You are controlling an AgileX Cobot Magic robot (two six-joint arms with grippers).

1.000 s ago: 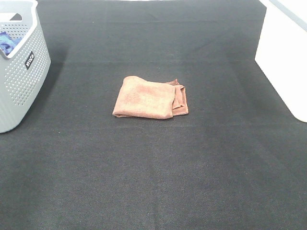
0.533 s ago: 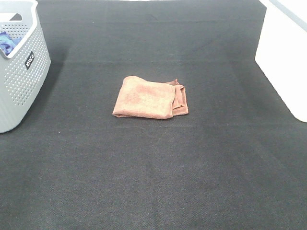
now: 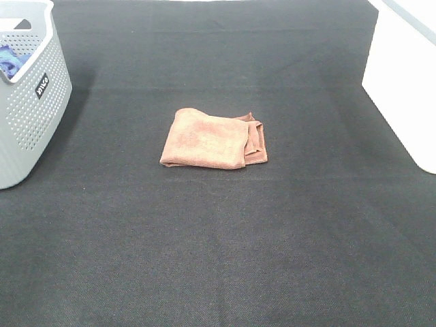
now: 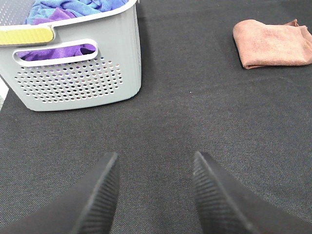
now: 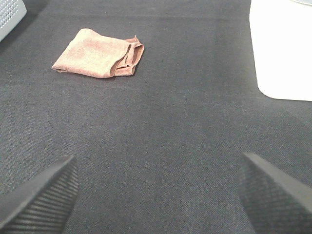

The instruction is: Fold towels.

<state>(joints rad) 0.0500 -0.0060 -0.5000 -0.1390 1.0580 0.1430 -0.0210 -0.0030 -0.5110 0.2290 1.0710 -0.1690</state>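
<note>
A brown towel [image 3: 212, 140] lies folded into a small rectangle in the middle of the black table. It also shows in the left wrist view [image 4: 273, 43] and the right wrist view [image 5: 99, 54]. Neither arm shows in the exterior high view. My left gripper [image 4: 155, 168] is open and empty, high over bare cloth, far from the towel and near the basket. My right gripper [image 5: 158, 170] is wide open and empty, well back from the towel. Blue and purple towels [image 4: 68, 9] lie in the basket.
A grey perforated laundry basket [image 3: 30, 95] stands at the far left; it also shows in the left wrist view [image 4: 73, 73]. A white container [image 3: 405, 82] stands at the right edge; it also shows in the right wrist view [image 5: 280, 48].
</note>
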